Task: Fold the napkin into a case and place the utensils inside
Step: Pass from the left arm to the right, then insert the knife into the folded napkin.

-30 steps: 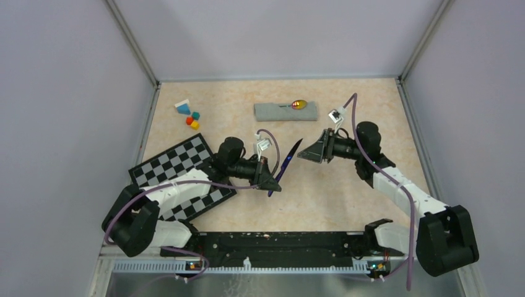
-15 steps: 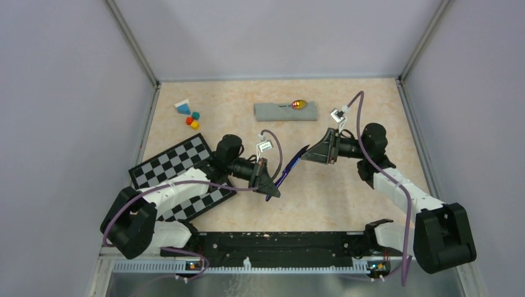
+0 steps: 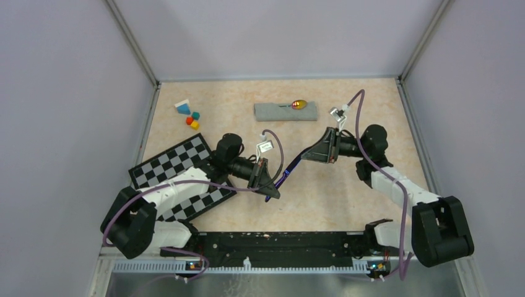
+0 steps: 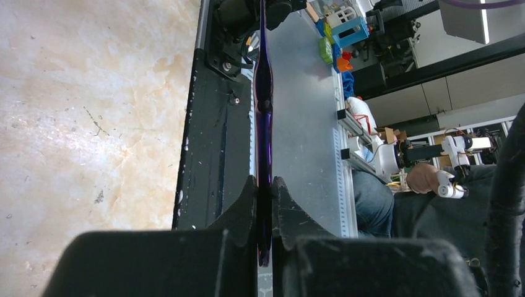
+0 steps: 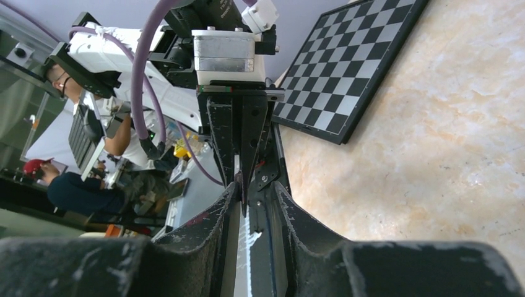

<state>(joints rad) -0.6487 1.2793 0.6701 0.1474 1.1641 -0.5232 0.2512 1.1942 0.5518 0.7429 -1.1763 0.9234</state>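
Observation:
The napkin lies folded as a narrow grey-green case (image 3: 278, 112) at the back of the table. The spoon (image 3: 299, 104) rests on its right end, with the bowl showing. My left gripper (image 3: 271, 189) (image 4: 264, 195) is shut on the lower end of the dark purple stick-like utensil (image 3: 286, 172) (image 4: 263, 117) and holds it above the table, slanting up to the right. My right gripper (image 3: 303, 156) (image 5: 254, 201) faces it, jaws open. The utensil's upper tip (image 5: 238, 185) sits between them, close to the left finger.
The checkered board (image 3: 179, 176) (image 5: 347, 68) lies under the left arm at the front left. Several small coloured blocks (image 3: 190, 115) sit at the back left. The black base rail (image 3: 278, 241) runs along the near edge. Walls enclose the table.
The left gripper has tilted the stick-like utensil so that its upper tip swung right and down. The right gripper has shifted slightly, and the tip now sits between its jaws.

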